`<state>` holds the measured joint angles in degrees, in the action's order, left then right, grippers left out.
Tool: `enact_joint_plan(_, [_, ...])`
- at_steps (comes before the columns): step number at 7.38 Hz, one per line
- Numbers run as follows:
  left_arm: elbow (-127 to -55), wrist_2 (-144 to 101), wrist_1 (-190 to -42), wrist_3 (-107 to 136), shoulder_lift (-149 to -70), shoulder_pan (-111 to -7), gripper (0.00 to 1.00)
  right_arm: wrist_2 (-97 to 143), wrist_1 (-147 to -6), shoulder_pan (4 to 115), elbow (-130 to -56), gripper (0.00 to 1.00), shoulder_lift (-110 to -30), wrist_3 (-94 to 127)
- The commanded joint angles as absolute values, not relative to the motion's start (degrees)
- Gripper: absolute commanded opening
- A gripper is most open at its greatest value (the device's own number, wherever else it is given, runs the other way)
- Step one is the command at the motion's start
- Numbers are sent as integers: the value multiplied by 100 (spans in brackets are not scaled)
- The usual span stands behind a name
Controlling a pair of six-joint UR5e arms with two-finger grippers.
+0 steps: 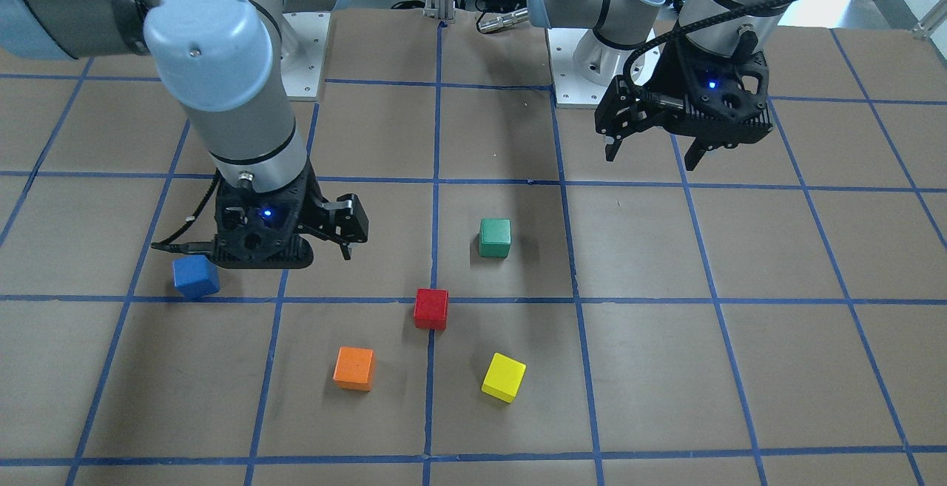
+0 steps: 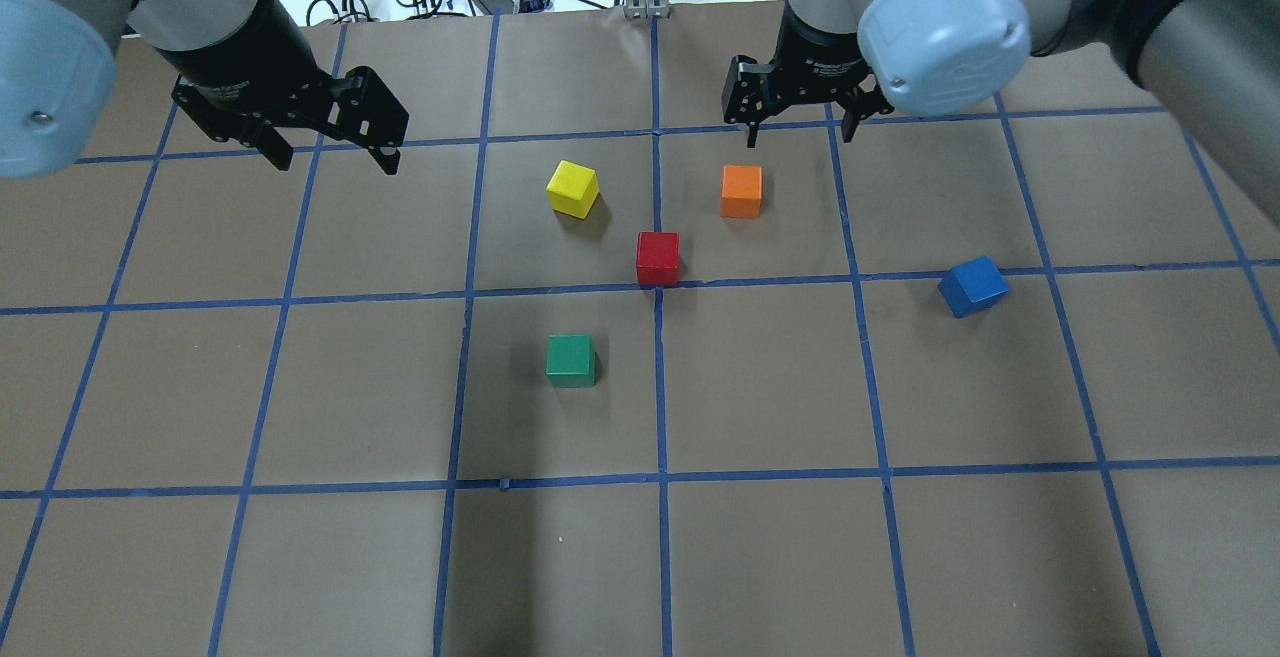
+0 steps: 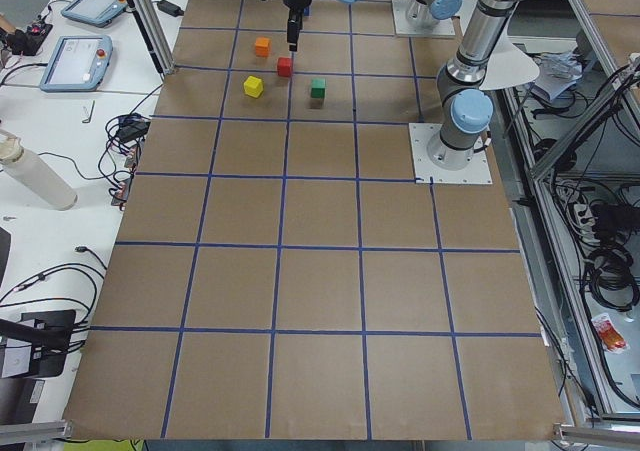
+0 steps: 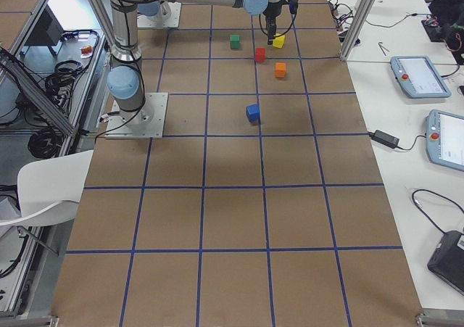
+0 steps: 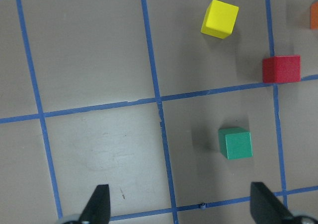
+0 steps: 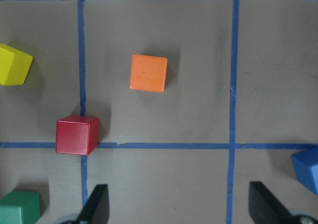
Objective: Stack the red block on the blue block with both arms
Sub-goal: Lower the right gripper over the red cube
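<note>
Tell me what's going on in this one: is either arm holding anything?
Neither arm holds anything. The left gripper and the right gripper both hang open above the table. The red block lies on the table at a tape crossing. The blue block sits apart from it, towards the robot's right. The yellow block, orange block and green block lie around the red one, none touching it. Nothing is stacked yet.
</note>
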<state>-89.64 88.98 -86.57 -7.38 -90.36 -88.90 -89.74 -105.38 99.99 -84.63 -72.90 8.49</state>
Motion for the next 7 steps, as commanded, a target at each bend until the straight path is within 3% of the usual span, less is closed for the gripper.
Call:
enact_joint_plan(1, [-8991,8912,-8683,-738,-8992,-8912,100,-8982,-11099,10457,-8473,100,-6805,1010])
enact_joint_plan(7, [-9097,8930,-8675,-738,-8938,-8938,100,-8965,-11493,10967,-8508,100,-5978,1767])
